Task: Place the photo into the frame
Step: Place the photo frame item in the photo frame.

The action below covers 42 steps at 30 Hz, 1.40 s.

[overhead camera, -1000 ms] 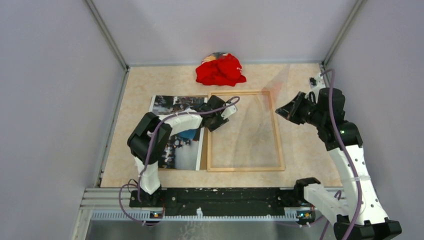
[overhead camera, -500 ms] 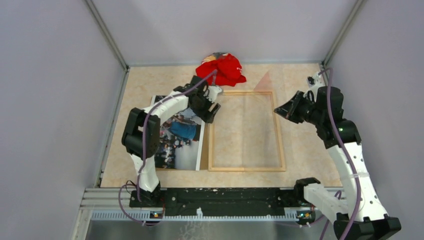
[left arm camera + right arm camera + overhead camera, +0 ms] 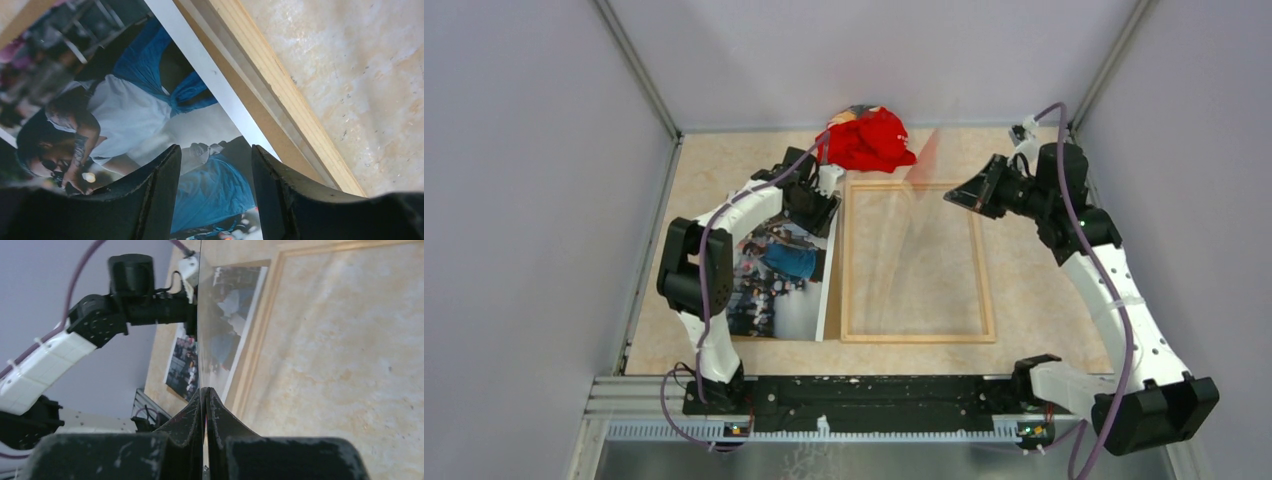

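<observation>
The photo [image 3: 782, 288] lies flat left of the frame [image 3: 986, 285], on a brown board whose edge shows along its right side. My left gripper [image 3: 816, 207] hovers open and empty over the photo's far right corner; the left wrist view shows the print [image 3: 125, 110] between the jaws and the frame's wood rail [image 3: 280, 90] beside it. My right gripper [image 3: 961, 193] is shut on the edge of a clear pane [image 3: 921, 215], held tilted up above the frame's far end. The right wrist view shows the pane [image 3: 210, 335] edge-on between the closed fingers [image 3: 192, 415].
A crumpled red cloth [image 3: 865, 140] lies at the back, just beyond the frame's far rail. Grey walls close in the table on the left, back and right. The left arm [image 3: 125, 310] shows behind the pane in the right wrist view.
My left gripper has swung from the frame's far-left area back and left to the photo's far corner. My right gripper has moved farther back and left, tilting the clear pane higher.
</observation>
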Motion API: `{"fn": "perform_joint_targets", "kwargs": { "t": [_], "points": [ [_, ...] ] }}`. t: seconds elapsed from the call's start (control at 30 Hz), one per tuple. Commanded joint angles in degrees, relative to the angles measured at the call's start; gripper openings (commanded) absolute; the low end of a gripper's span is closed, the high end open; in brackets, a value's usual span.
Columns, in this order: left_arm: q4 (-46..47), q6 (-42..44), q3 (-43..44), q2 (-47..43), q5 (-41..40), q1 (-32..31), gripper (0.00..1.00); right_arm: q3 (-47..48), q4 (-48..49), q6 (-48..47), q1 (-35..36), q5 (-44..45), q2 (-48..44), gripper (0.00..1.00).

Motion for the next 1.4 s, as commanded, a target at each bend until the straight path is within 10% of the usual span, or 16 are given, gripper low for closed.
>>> {"fn": "perform_joint_targets", "kwargs": {
  "t": [0.0,0.73,1.37],
  "points": [
    [0.7,-1.05,-2.15,-2.2,-0.14,0.28,0.61,3.3,10.2,2.53,2.33,-4.05,-0.13,0.0],
    [1.13,1.08,-5.48,-5.3,-1.68,0.44,0.62,-28.52,25.27,5.71,-0.76,8.05,0.65,0.0],
    [0.44,-2.98,-3.17,0.98,2.56,0.2,0.58,-31.7,39.96,6.61,-0.83,0.86,-3.8,0.0]
  ]
}}
